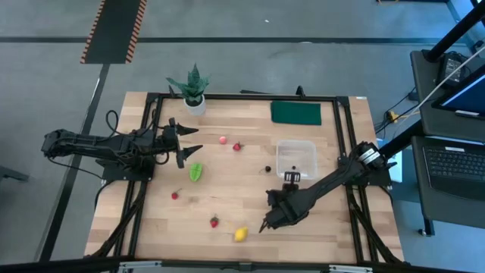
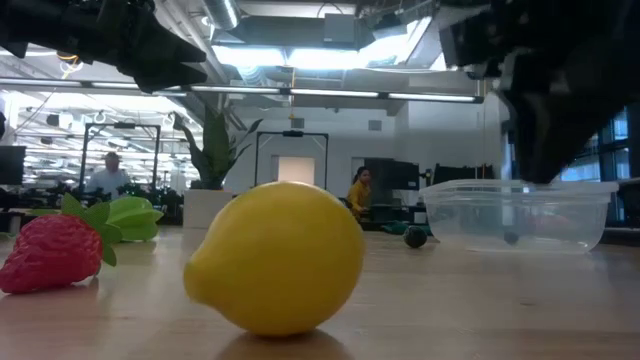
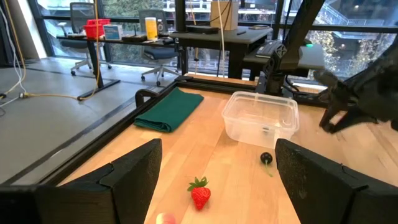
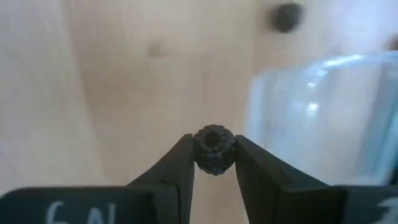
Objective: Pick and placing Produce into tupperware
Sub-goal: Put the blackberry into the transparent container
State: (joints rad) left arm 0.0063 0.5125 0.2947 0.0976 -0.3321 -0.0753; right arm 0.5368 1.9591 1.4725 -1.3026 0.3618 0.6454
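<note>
Now right fingers (image 4: 214, 163) pinch dark berry (image 4: 214, 149), hollow end facing wrist camera.

Pale matt wood table (image 1: 318, 227), clear glossy plastic tupperware (image 1: 295, 159).

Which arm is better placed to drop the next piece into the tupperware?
The right. Its tool is shut on a dark berry beside the tupperware. The left tool waits open and empty across the table, near the green leafy piece.
</note>
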